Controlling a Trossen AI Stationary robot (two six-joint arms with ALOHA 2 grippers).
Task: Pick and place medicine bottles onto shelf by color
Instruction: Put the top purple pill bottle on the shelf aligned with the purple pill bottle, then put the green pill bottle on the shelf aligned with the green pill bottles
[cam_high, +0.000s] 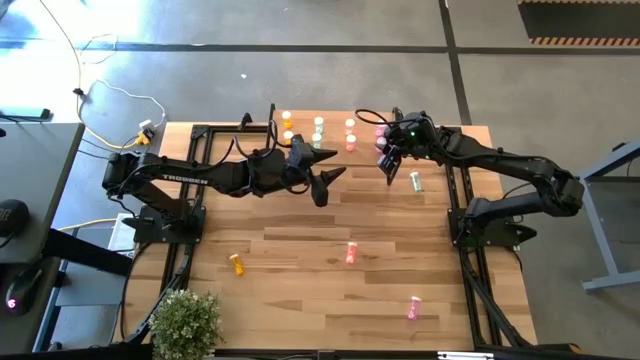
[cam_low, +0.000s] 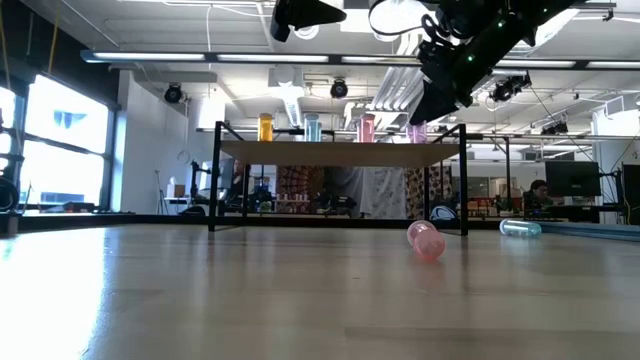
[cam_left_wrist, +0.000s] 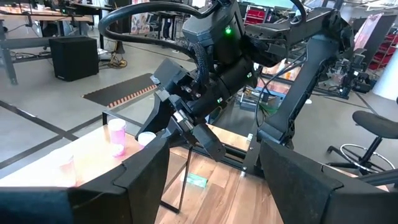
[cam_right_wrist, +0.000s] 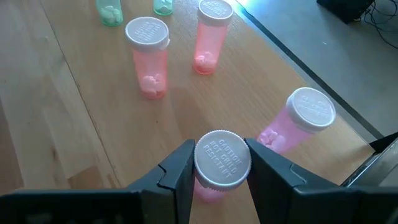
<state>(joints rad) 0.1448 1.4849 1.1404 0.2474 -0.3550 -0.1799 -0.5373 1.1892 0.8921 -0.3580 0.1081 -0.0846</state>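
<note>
The scene is lit brightly and evenly, with strong daylight glare seen on the floor (cam_high: 150, 20) beyond the table (cam_high: 300, 260). In the low view, the near tabletop is rendered soft and washed out, while ceiling lamps (cam_low: 400, 15) and a window (cam_low: 70, 140) are blown out behind the shelf (cam_low: 340, 152). Only faint, soft shadows are cast beside the bottles (cam_right_wrist: 148, 56) on the shelf.

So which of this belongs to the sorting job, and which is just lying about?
Job:
- shelf
- bottles standing on it
- pink bottle between the right pincer fingers
- loose bottles on the table

Lying about:
- potted plant
- cables
</note>
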